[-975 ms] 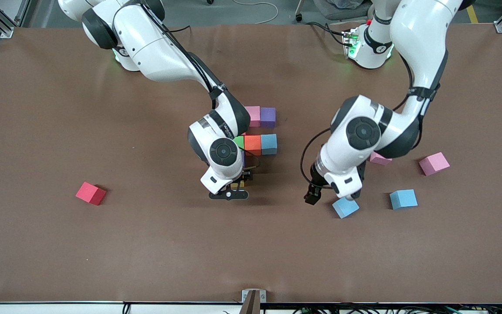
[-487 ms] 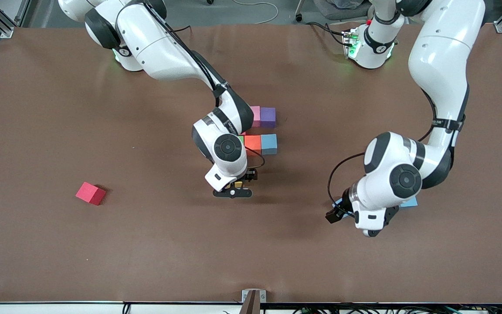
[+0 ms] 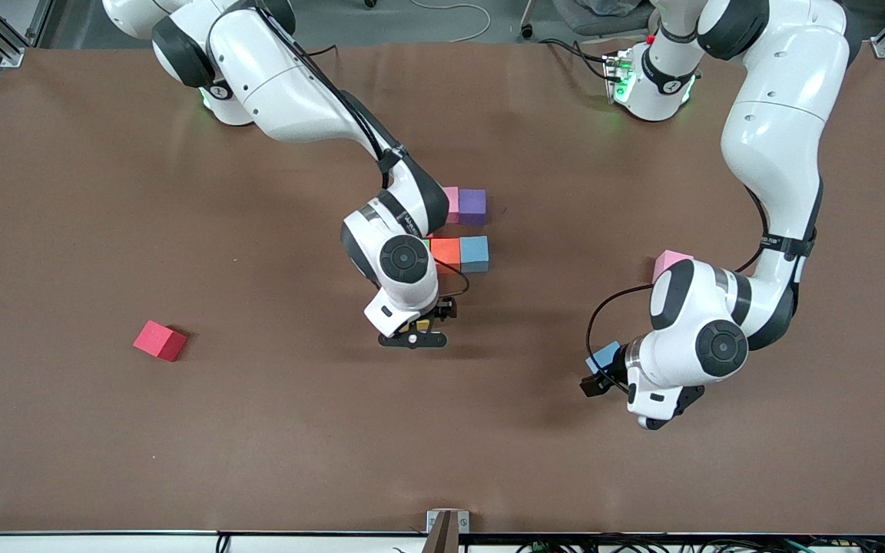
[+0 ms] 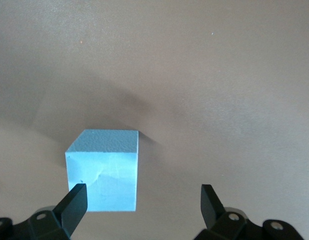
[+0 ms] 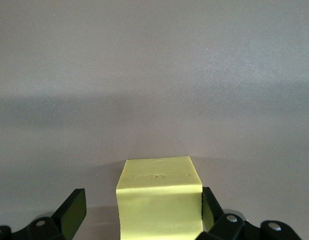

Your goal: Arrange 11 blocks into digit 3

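Light blue matte foam cube (image 4: 103,170) resting on the brown table (image 3: 258,430) toward the left arm's end, off-centre under the spread-open, empty left gripper (image 4: 144,200), hugging one finger (image 4: 74,202); small yellow foam cube (image 5: 159,197) between the open right gripper (image 5: 143,205) fingers, ungripped.

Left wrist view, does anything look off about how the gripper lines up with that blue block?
Yes. The blue block sits off-centre between the open left gripper, close against one finger, with a wide gap to the other.

Glossy white rounded arm shells, black joint caps, thin black cables, green base lights, black pincer fingers (image 4: 74,205)
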Controlling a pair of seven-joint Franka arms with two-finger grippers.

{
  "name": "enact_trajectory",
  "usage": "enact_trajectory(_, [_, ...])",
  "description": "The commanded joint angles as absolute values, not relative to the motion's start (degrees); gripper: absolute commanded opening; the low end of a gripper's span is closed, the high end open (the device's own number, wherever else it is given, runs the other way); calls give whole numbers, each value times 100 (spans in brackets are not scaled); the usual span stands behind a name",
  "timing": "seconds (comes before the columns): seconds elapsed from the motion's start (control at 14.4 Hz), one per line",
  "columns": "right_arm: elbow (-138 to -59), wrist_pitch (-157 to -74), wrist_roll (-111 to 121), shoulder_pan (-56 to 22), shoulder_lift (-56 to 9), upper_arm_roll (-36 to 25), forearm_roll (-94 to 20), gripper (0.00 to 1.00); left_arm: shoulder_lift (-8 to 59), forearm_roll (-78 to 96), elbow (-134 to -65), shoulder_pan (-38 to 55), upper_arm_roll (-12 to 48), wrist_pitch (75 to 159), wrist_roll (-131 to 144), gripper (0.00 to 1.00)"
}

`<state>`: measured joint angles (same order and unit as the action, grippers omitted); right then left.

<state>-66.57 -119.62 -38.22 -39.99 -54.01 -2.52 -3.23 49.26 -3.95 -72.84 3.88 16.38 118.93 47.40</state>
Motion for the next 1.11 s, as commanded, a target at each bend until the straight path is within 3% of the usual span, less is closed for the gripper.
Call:
enact_trajectory(0.0, [-6504,-11953,-3999,-4034,-5484,-264,-325,100,5045,-299,-7084,396,1521,11716,4377,100])
enact_trajectory(0.84, [-6495,-11804,-4008,-3912,-5362,-71,-334,100,5238,-211,-7110,404,1345,11672,4175,98])
enact_trajectory(0.91, [-6495,-11682,-3999,-3850,-5292,-27,-334,100,5264,-211,-7136,404,1345,11672,4157,94])
enact_trajectory(1.04, [-6486,-11401,-3929,-3780,-5151,-18,-378,100,5282,-211,-7163,439,1345,11681,4166,76])
